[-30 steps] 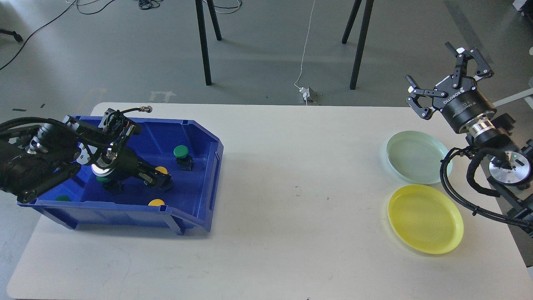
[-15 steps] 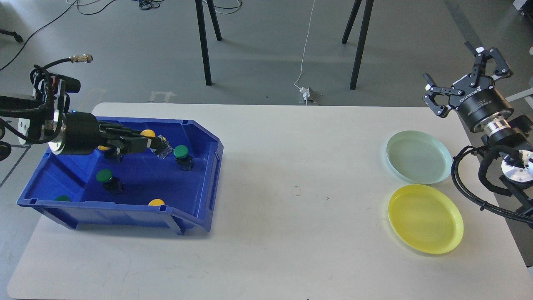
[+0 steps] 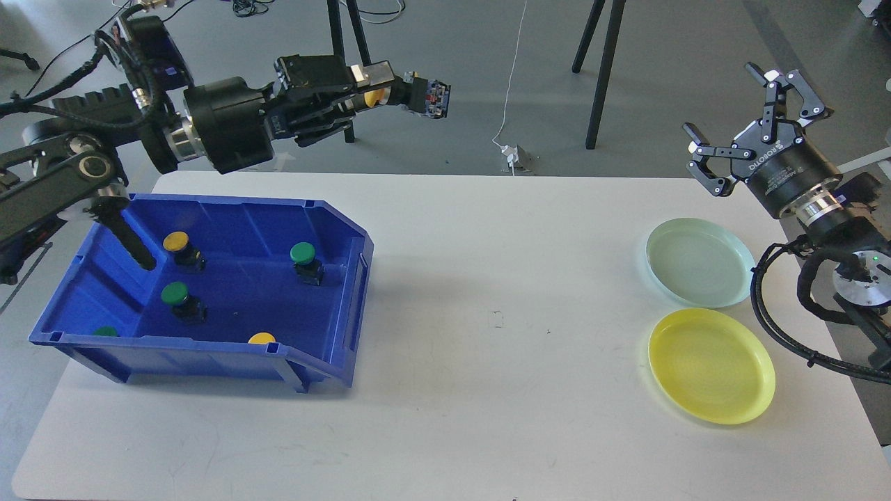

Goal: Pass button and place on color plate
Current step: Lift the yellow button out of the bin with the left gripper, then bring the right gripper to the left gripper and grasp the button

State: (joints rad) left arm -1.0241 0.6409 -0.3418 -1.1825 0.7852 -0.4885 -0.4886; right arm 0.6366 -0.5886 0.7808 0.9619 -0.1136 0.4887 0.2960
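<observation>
Because the left claw (image 3: 379,94) grips the yellow button (image 3: 400,94) by one end, high up, it could drop before the wide-open right claw (image 3: 755,115) grabs it.

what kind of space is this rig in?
Likely a robotics lab or test bay: bare grey floor with loose cables, black stand legs, and a plain white table.

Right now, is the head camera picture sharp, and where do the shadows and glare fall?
Head view: sharp across the table, no visible motion blur on the left gripper or its yellow button; the blue bin casts a soft shadow along its front edge; mild sheen on the yellow plate; far floor brighter at left, with a dark shadow band at upper right.
</observation>
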